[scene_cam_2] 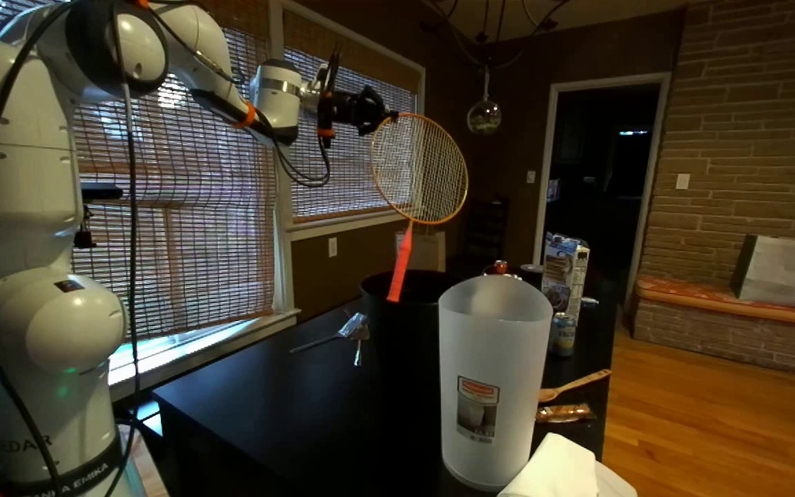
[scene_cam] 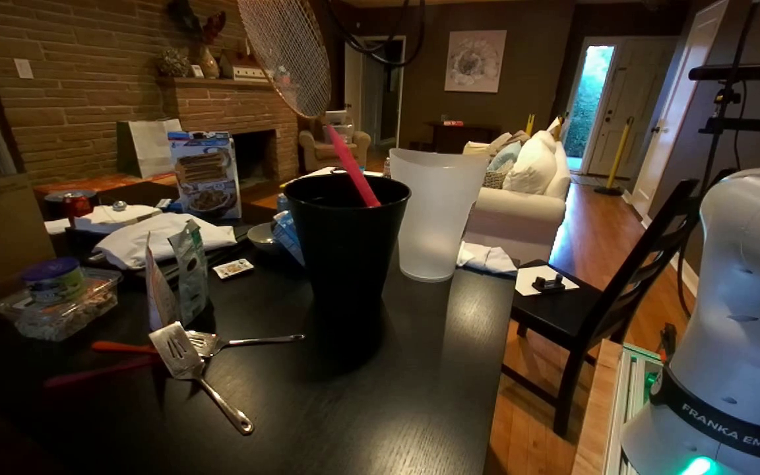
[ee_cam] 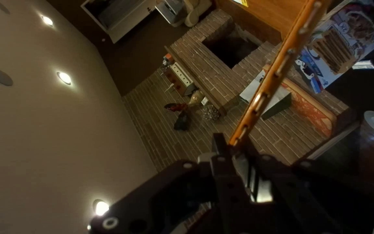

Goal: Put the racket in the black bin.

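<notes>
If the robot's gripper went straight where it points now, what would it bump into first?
Past the racket the gripper holds, probably the brick wall by the mantel; nothing nearer shows in line, though depth is unclear.

Racket [scene_cam_2: 420, 172] has orange frame [ee_cam: 275, 74], pinkish-red handle [scene_cam_2: 401, 268], pale crisscross strings [scene_cam: 293, 56]. Black bin [scene_cam: 350, 257] is plain; translucent bin [scene_cam: 431, 224] is whitish. Wall [scene_cam: 96, 86] shows brown brick pattern.

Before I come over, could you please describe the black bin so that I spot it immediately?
Find the dark table. On it stands the black bin, tall, round and tapered. Unlike the nearby translucent white bin, it is opaque.
</notes>
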Controlling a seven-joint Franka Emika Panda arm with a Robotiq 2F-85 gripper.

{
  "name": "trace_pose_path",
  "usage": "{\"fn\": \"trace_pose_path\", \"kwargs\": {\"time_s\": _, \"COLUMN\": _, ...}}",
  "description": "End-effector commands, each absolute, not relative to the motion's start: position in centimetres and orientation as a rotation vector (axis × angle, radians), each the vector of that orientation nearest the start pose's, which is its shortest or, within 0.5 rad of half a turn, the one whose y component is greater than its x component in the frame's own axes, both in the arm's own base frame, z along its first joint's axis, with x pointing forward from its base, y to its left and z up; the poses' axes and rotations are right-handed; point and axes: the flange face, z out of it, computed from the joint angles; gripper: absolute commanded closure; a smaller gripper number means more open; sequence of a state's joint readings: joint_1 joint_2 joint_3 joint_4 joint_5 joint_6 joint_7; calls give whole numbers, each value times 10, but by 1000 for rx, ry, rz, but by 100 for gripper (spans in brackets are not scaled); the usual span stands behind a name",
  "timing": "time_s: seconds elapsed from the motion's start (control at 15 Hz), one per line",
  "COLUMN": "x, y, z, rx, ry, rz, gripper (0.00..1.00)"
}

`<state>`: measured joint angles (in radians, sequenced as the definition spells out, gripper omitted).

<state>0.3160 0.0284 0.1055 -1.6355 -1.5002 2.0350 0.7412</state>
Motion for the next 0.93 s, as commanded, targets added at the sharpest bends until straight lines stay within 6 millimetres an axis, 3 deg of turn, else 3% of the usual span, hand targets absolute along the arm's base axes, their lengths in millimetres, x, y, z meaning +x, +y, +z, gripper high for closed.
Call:
{"fn": "trace_pose_path", "kwargs": {"time_s": 0.0, "x": 576, "y": 198, "z": 672, "rx": 1816, "ry": 177, "rz": 1160, "gripper": 87}}
{"fn": "trace_pose_path", "kwargs": {"time_s": 0.2, "x": 571, "y": 202, "z": 658, "rx": 1827, "ry": 188, "rz": 1163, "gripper": 87}}
{"fn": "trace_pose_path", "kwargs": {"time_s": 0.4, "x": 570, "y": 203, "z": 658, "rx": 1827, "ry": 188, "rz": 1165, "gripper": 87}}
{"fn": "trace_pose_path", "kwargs": {"time_s": 0.47, "x": 570, "y": 202, "z": 658, "rx": 1827, "ry": 187, "rz": 1165, "gripper": 97}}
{"fn": "trace_pose_path", "kwargs": {"time_s": 0.87, "x": 567, "y": 193, "z": 647, "rx": 1838, "ry": 209, "rz": 1183, "gripper": 97}}
